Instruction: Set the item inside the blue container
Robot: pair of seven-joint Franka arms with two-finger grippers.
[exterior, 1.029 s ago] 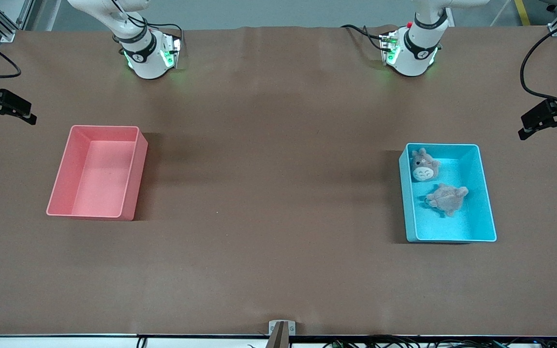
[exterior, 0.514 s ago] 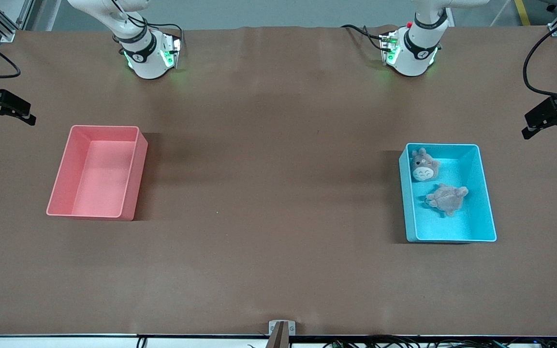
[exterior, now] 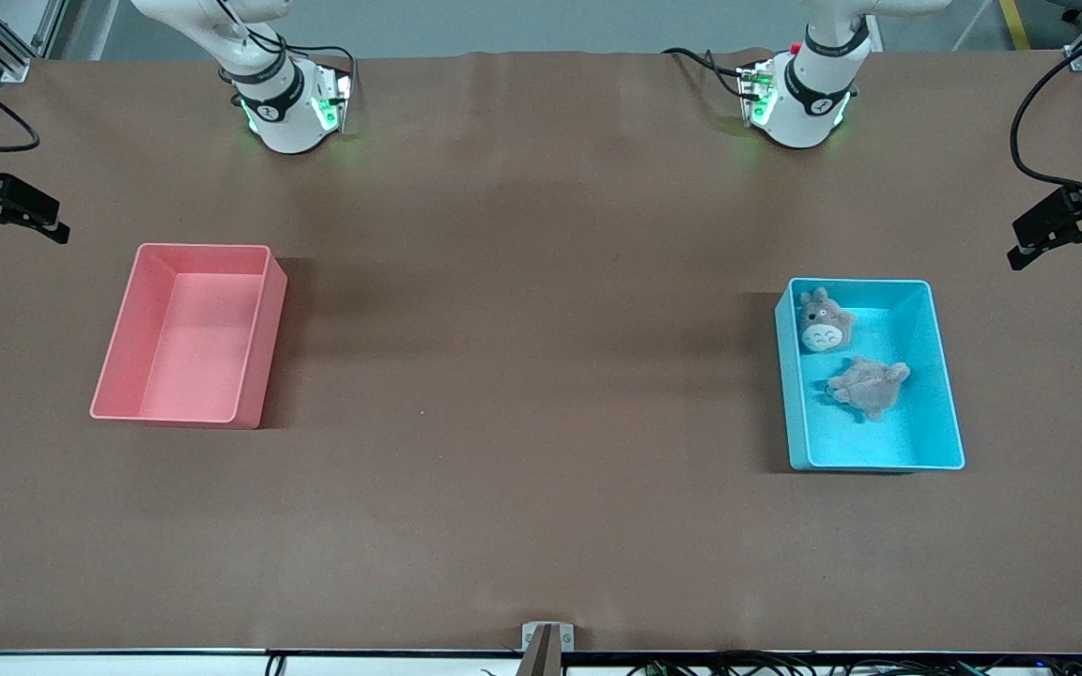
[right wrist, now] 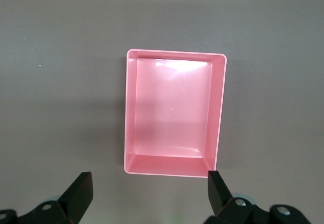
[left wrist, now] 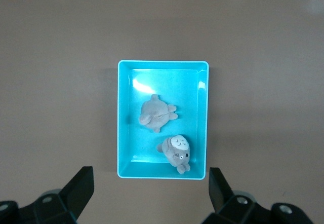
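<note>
blue bin: holds two plush toys
left gripper: spread, high over table
right gripper: spread, high over table

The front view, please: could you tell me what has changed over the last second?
Hardly anything. The left gripper only wavered slightly at its end of the table, fingers open and empty; the right gripper did likewise. The two plush toys stayed in the blue container; the pink bin stayed empty.
</note>
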